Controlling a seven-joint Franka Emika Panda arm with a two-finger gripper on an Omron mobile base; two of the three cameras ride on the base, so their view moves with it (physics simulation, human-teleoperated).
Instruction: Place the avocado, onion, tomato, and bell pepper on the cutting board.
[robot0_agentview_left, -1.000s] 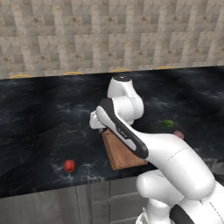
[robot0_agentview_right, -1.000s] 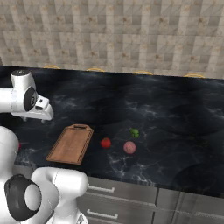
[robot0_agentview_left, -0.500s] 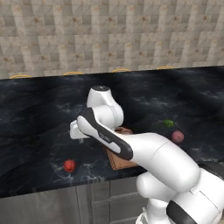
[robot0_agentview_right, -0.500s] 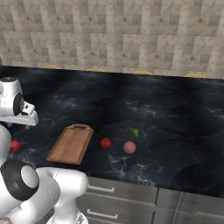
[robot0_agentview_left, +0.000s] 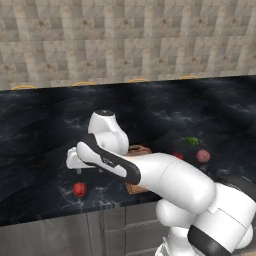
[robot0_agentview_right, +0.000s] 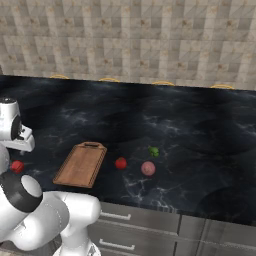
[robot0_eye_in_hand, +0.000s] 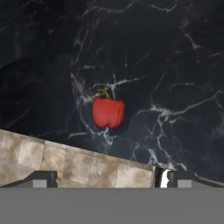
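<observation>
- Currently the hand (robot0_agentview_left: 78, 169) hangs over the left part of the counter (robot0_agentview_left: 40, 125), fingers spread wide with nothing between them; in the hand view the two dark tips (robot0_eye_in_hand: 41, 178) sit far apart at the bottom edge.
- Bell pepper (robot0_eye_in_hand: 108, 112): red, with a short curved stem, lying on the dark marbled counter ahead of the fingertips in the hand view, not touched. In the left base view it sits just below the hand near the counter's front edge (robot0_agentview_left: 79, 189); in the right base view it is at the far left (robot0_agentview_right: 17, 166), under the white wrist.
- Cutting board (robot0_agentview_right: 81, 163): brown wood, handle slot at the far short end, flat on the counter and bare. It is to the right of the pepper, well apart from it. The arm covers most of it in the left base view (robot0_agentview_left: 139, 149).
- Tomato (robot0_agentview_right: 120, 163): red ball just beside the board's right long edge, on the counter.
- Onion (robot0_agentview_right: 148, 168): pale pink ball near the tomato, to its right.
- Avocado (robot0_agentview_right: 153, 150): small green lump behind the onion, toward the tiled wall (robot0_agentview_right: 150, 40).
</observation>
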